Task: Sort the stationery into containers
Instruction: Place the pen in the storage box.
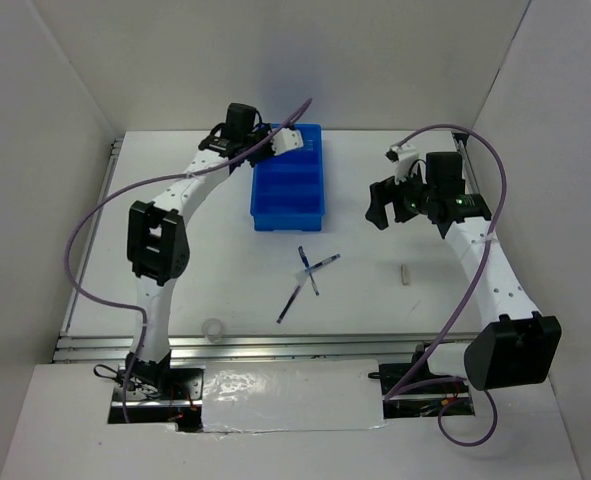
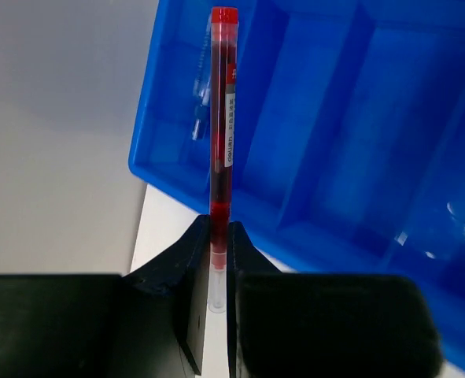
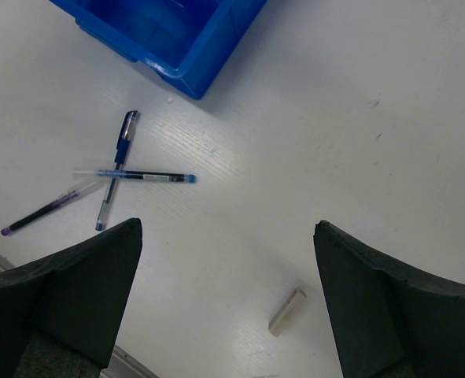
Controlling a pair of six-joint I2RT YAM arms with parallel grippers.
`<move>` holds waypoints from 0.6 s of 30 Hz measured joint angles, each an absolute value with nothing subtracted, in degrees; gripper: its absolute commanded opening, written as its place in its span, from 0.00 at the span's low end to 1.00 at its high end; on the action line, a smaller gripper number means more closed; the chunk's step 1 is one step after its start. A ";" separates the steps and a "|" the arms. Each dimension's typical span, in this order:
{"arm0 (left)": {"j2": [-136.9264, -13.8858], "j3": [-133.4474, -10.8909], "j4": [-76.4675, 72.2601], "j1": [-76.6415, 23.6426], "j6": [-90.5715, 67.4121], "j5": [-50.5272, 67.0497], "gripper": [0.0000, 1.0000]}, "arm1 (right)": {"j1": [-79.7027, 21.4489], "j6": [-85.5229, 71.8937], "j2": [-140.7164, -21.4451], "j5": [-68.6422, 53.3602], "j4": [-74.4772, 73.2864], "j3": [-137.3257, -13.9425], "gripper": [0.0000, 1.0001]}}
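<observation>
My left gripper (image 2: 219,236) is shut on the lower end of a red pen (image 2: 222,118), which points out over the far compartment of the bright blue tray (image 2: 334,157). In the top view this gripper (image 1: 263,152) hangs over the far left corner of the tray (image 1: 290,185). My right gripper (image 3: 228,228) is open and empty, held above the table to the right of the tray (image 1: 385,205). Three thin dark-blue pens (image 1: 310,272) lie crossed on the table below the tray and show in the right wrist view (image 3: 118,169). A white eraser stub (image 3: 287,312) lies between the right fingers' span (image 1: 406,274).
A clear tape ring (image 1: 213,330) sits by the metal rail (image 1: 275,345) at the table's front edge. White walls enclose the table on the left, back and right. The tray's near corner (image 3: 185,47) shows at the top left of the right wrist view.
</observation>
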State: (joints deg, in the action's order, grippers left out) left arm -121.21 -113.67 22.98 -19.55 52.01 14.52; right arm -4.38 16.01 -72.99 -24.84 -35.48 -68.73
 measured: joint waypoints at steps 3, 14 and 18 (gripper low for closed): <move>-127.96 -119.26 20.73 -20.10 50.85 12.99 0.00 | -3.92 15.86 -73.01 -25.02 -35.31 -67.88 0.96; -133.67 -120.66 12.32 -22.63 52.64 11.62 0.02 | -2.15 15.81 -74.37 -26.85 -34.81 -66.30 0.95; -136.07 -121.64 11.79 -22.70 53.41 12.34 0.06 | -1.28 15.84 -75.35 -27.59 -34.72 -66.04 0.96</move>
State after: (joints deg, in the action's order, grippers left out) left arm -136.07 -121.64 11.79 -22.70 53.41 12.34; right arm -1.28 15.84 -75.35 -27.59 -34.72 -66.04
